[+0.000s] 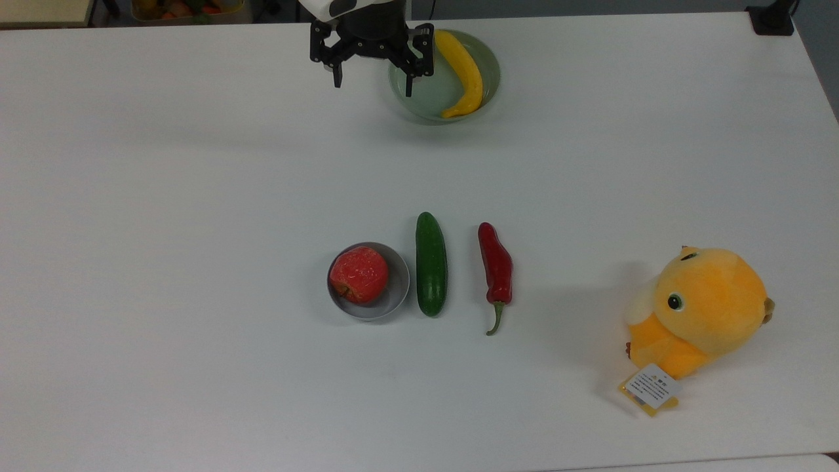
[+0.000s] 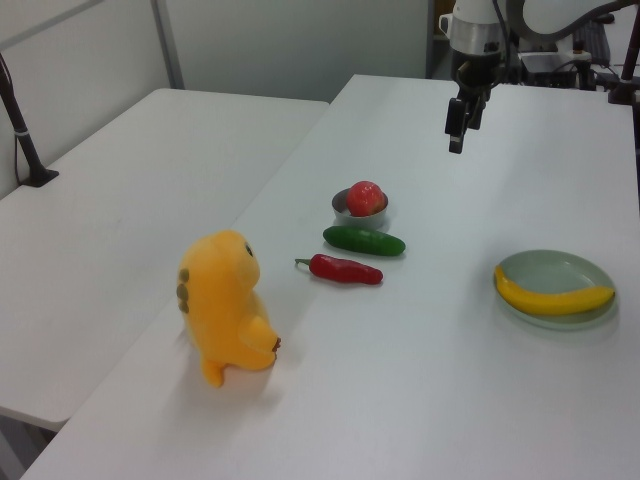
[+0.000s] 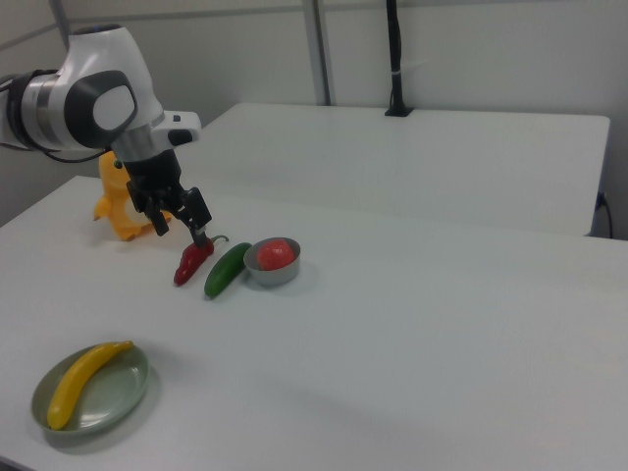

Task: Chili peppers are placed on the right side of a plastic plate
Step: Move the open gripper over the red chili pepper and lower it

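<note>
Near the table's [image 1: 196, 196] near edge in the top view, toward its right corner, sits a yellow plush [image 1: 704, 308]. Around the table's middle the chili [image 1: 496, 267] lies flat, stem toward the near edge, just beside a cucumber [image 1: 431, 263], which lies close to a grey bowl [image 1: 393, 298] holding an apple [image 1: 358, 274]. By the far edge, the plate [image 1: 426, 98] carries a yellow fruit [image 1: 462, 73]. The gripper [image 1: 373, 82] hangs above the plate's left rim, fingers spread wide, empty.
</note>
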Robot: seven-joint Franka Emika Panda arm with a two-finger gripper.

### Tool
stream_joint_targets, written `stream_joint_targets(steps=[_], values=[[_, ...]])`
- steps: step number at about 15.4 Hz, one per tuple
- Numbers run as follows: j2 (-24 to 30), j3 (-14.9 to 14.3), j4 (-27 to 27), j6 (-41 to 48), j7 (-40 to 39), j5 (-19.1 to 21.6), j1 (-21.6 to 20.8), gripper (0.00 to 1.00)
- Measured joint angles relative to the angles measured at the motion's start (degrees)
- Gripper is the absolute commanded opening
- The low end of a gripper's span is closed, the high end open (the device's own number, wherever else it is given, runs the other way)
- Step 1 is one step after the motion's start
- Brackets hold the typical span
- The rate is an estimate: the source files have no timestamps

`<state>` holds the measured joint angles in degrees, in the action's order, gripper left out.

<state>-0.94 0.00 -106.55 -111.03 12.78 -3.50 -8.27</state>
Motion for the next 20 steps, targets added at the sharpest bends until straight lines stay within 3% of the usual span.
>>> stream_joint_targets(steps=[5,14,20], values=[[0.00,-0.45,0.34,0.00,-3.67,3.07,0.63,1.00],[-0.87,-0.52,0.53,-0.74,-6.05,3.28,1.02,1.00],[-5.00,0.12,0.60,-15.11,-5.36,3.43,0.78,1.00]])
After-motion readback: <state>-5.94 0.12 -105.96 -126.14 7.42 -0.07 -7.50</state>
